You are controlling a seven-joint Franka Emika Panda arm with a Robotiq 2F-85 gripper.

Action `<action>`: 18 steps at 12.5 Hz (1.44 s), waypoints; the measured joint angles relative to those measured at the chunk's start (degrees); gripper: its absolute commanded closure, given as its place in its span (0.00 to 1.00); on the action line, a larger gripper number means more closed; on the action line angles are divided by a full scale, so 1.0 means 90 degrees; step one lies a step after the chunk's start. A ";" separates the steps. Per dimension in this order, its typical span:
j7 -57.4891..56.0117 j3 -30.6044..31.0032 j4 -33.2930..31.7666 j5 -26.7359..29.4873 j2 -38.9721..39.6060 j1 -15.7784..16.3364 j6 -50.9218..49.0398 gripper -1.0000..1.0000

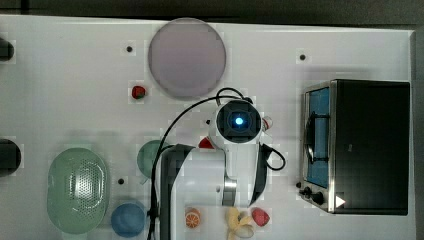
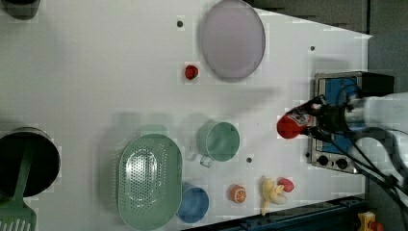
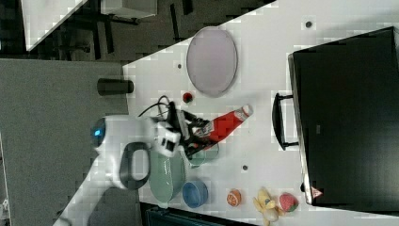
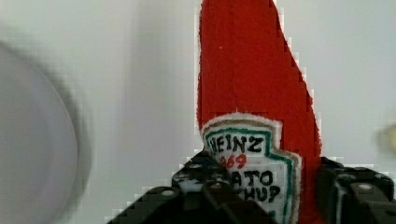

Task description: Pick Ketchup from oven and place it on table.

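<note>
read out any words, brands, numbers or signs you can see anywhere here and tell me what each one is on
"HEINZ": on the white label of the Ketchup, held in the gripper.
"ATO" and "HUP": lower label lines, their starts hidden by a gripper finger.
Red digits under "HEINZ": blurred, perhaps "69".
Triangular sign: on the oven at its corner by the knobs, symbol too small to read.
Faint mark on the oven's black top: unreadable.

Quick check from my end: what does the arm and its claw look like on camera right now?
The arm has smooth white rounded shells with dark grey joint sections and a silver ring. A round black cap on the wrist carries a glowing blue light. Black cables loop along it. The claw is black and blocky, mounted on a white block.
</note>
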 measured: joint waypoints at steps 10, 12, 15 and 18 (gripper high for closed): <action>0.0081 -0.0170 -0.0037 0.0031 0.1352 0.0008 0.1399 0.11; 0.0084 -0.0091 0.0000 -0.0007 0.1224 0.0047 0.1231 0.00; 0.0085 -0.0047 0.0149 0.0109 0.0480 0.0041 0.0476 0.00; 0.0085 -0.0155 0.0945 0.0030 -0.0200 -0.0014 -0.0740 0.00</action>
